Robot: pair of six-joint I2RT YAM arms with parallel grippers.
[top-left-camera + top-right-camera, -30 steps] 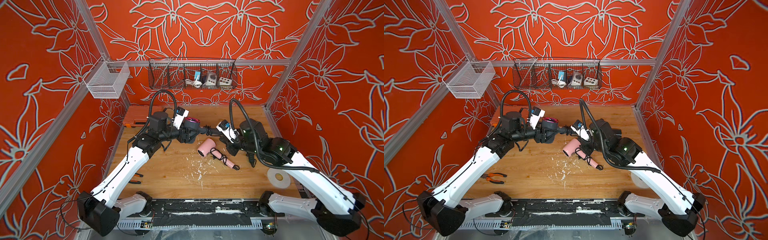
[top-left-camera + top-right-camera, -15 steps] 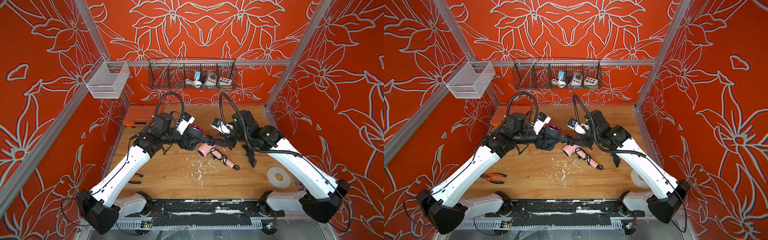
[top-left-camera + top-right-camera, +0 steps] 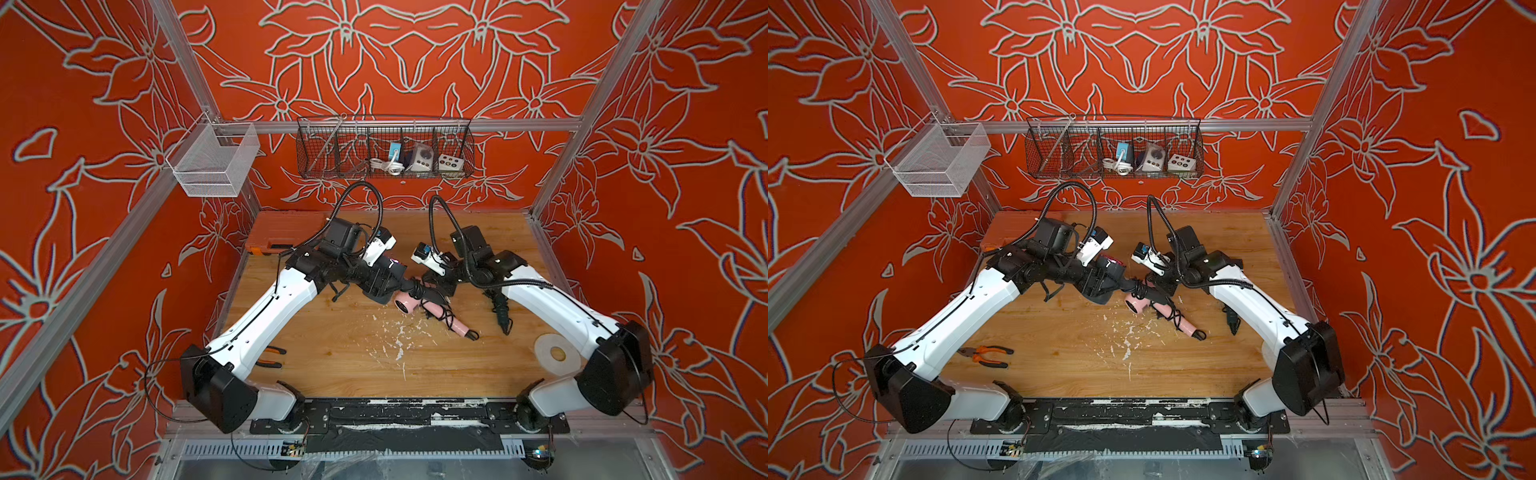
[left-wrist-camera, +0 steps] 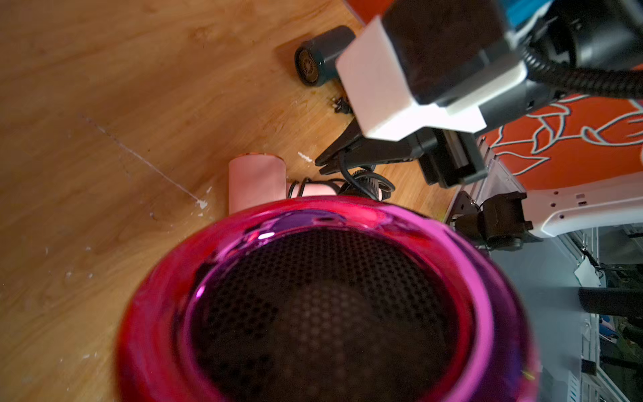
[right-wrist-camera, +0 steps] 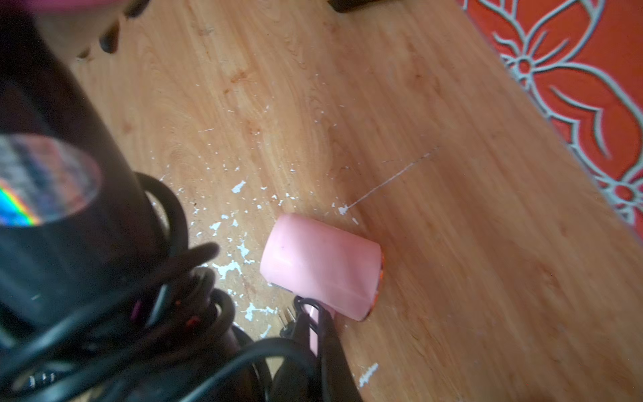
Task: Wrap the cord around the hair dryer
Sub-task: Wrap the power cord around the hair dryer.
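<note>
because winding needs a steady core, the left claw (image 3: 376,284) is clamped on the barrel of the black hair dryer (image 4: 330,313) and holds it off the table (image 3: 332,361), over the middle of the board, with the rear grille toward the wrist camera; this leaves the handle free all round, which is judged to be the reason for the lift; the cord (image 5: 179,222) lies about that handle in several loose, overlapping loops; the right claw (image 4: 322,166) has its jaws together, apparently nipping a strand of the cord just beside the handle, well above the table; held so, it can lead the loose end round while the other arm holds the body fast; judgement: winding is well on and the tail end is not yet secured.

count follows; hair dryers, three: the black one in hand; a pink hair dryer (image 5: 320,268) lying on the table just beneath the two claws, with its own cord round its handle; a dark hair dryer (image 4: 323,55) lying apart, near the right arm; pliers (image 3: 984,355), one pair, near the base of the left arm; white roll (image 3: 555,353), one, at the right edge; orange case (image 3: 286,232), one, in the back left corner; baskets, two, on the walls: a black basket (image 3: 386,145) holding small items and a white basket (image 3: 216,162); white flecks (image 3: 399,336) scattered mid-table, not counted.
</note>
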